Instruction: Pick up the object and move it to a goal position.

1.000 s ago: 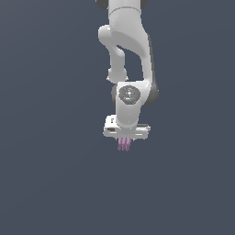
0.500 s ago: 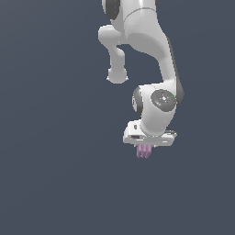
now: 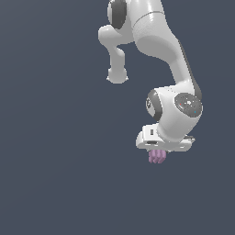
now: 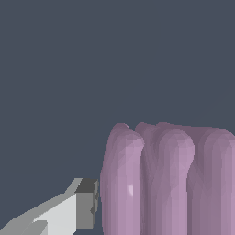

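Object (image 3: 157,156): small mauve-purple lump with rounded lengthwise lobes, hanging just under the white hand, toward the exterior view's right, against plain dark grey
Gripper (image 3: 158,153): spread wide around the object, pointing downward
Fingertip (image 4: 87,203): one dark pad against the object's side in the wrist view; the other out of view
Arm (image 3: 165,50): white, bent over from above

arm (image 3: 176,69): bent down | object (image 3: 157,156): protruding beneath gripper (image 3: 158,151)
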`<state>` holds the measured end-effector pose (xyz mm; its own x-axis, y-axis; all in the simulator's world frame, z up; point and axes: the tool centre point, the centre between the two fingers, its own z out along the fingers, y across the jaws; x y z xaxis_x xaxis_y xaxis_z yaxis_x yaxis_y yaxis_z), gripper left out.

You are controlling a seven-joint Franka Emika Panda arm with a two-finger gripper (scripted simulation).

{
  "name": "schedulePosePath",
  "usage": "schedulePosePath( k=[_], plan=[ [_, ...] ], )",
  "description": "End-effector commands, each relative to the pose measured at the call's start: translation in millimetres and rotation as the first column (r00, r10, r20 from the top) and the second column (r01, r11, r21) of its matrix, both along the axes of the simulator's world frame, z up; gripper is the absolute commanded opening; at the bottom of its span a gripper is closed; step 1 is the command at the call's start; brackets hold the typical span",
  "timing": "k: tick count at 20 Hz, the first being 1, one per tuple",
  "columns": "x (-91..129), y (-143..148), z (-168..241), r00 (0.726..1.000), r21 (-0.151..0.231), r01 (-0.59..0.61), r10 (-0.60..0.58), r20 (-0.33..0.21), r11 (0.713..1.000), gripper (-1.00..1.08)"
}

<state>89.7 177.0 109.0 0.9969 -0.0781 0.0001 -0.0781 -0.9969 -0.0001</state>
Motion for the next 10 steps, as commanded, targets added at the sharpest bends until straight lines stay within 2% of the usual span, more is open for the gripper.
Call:
schedulePosePath(
  k=[1,10],
  plan=[
    [4.5,6.8,1.8,1.000,0.000,0.001,-0.001,0.000,1.000,-1.00],
    [10.5,15.3,3.6,1.000,0.000,0.001,-0.001,0.000,1.000,-1.00]
  ],
)
